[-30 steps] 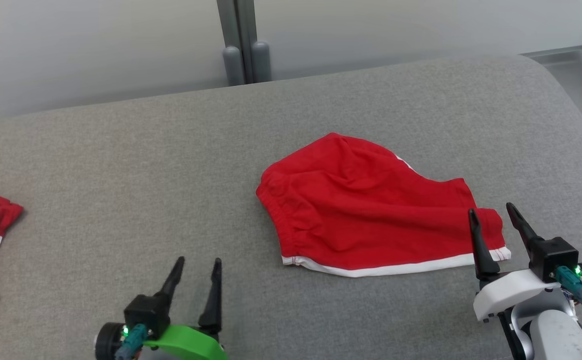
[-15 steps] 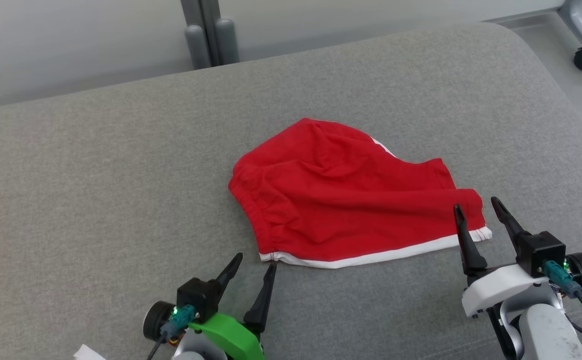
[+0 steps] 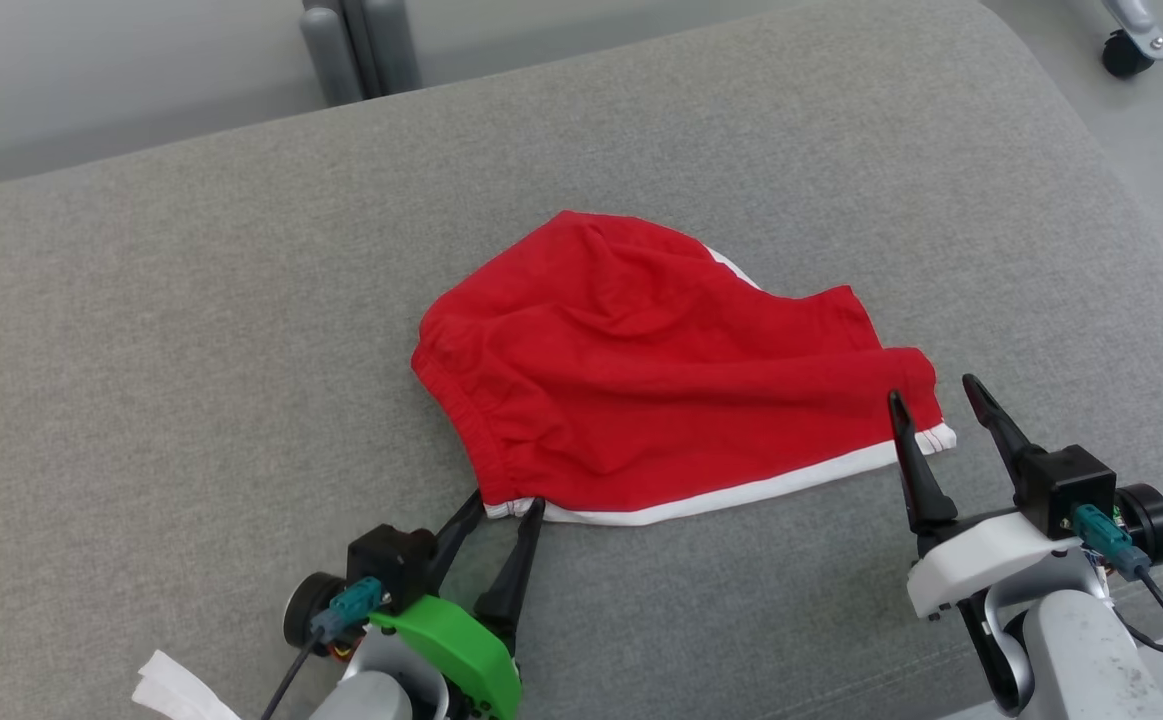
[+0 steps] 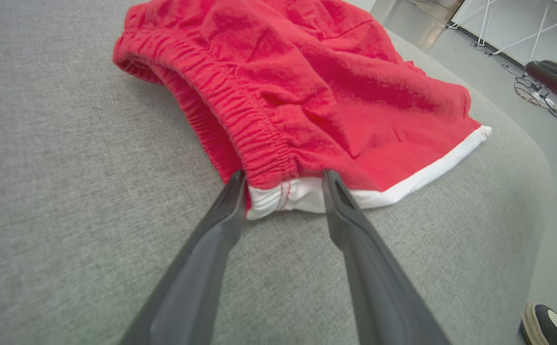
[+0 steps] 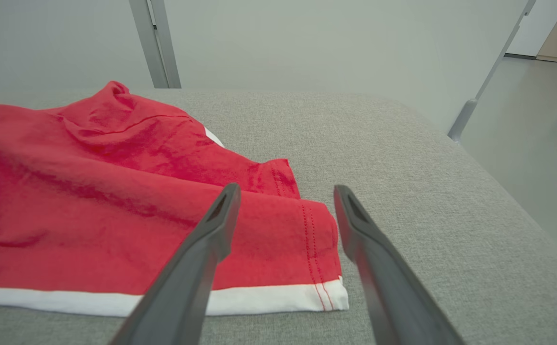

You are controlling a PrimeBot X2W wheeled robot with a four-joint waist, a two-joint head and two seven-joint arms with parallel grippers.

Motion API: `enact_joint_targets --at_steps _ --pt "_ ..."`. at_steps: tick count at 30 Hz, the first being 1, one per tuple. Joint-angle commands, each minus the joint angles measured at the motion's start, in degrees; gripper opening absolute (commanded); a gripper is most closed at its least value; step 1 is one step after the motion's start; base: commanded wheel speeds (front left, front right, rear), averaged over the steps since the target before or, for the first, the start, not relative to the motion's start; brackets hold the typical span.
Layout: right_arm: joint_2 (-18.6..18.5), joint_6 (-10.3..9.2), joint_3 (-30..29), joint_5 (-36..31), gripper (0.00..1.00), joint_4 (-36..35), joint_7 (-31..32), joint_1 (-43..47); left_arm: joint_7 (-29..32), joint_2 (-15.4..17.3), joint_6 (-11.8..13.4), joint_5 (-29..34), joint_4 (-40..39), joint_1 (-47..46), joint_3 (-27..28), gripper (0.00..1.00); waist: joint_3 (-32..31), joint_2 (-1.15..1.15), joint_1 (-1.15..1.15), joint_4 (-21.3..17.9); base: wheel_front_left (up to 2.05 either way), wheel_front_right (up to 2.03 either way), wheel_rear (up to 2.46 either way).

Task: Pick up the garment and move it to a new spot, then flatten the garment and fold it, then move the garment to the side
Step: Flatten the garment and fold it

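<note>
The left gripper has its jaws moderately apart and clamps nothing. Its two fingertips flank the near corner of the garment, where the gathered waistband meets the white hem. In the left wrist view one tip lies against the cloth's edge and the other sits at the hem, with the white corner between them.

The right gripper is also open, a little wider than the left, and holds nothing. In its wrist view one finger crosses the red cloth and the other lies just past the garment's side edge, so the stitched corner sits between them – whether the tips touch the fabric cannot be told.

The garment is a pair of red shorts lying loosely wrinkled near the middle of the grey cushion. In the head view the waistband faces 9 o'clock and the white hem runs along the 6 o'clock edge. From the shorts' centre, the left gripper is at 7 o'clock and the right gripper at 4 o'clock.

Farther out in the head view, a grey post stands at 11 o'clock, a caster at 2 o'clock – off the cushion – and a white scrap at 7 o'clock. A shoe shows on the floor at 4 o'clock in the left wrist view.
</note>
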Motion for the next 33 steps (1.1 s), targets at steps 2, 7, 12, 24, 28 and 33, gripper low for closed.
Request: enact_joint_targets --at_steps 2,7,12,24,28,33 --pt "-0.14 -0.08 0.25 0.46 1.00 -0.09 -0.01 -0.68 0.02 0.70 -0.15 -0.87 -0.08 -1.44 -0.19 0.44 0.34 0.00 0.00 -0.24 0.00 0.00 0.00" --pt "-0.14 -0.08 0.33 0.66 1.00 0.12 -0.01 -0.53 0.03 0.88 -0.15 -2.52 0.18 -2.02 0.16 0.00 0.36 0.00 0.00 0.00 0.00 0.00 0.00" --pt "-0.13 -0.08 -0.16 1.04 1.00 0.95 -0.01 0.54 0.03 1.42 -0.14 -2.90 -0.18 -0.43 3.06 0.00 -0.38 0.00 0.00 1.48 0.00 0.00 0.00" --pt "-0.14 -0.08 1.57 3.59 1.00 8.84 -0.01 3.42 0.03 2.07 -0.14 -0.86 -1.18 5.12 8.63 0.00 -2.75 0.00 0.00 5.78 0.00 0.00 0.00" --pt "-0.15 -0.08 3.57 5.29 1.00 10.96 -0.01 4.85 0.03 1.52 -0.13 -0.32 -1.27 6.41 9.08 0.00 -3.11 0.00 0.00 6.58 0.00 0.00 0.00" --pt "-0.16 -0.08 5.32 6.00 1.00 11.85 -0.01 6.96 0.03 1.08 -0.13 -0.11 -1.05 6.76 8.96 0.00 -3.36 0.00 0.00 6.94 0.00 0.00 0.00"
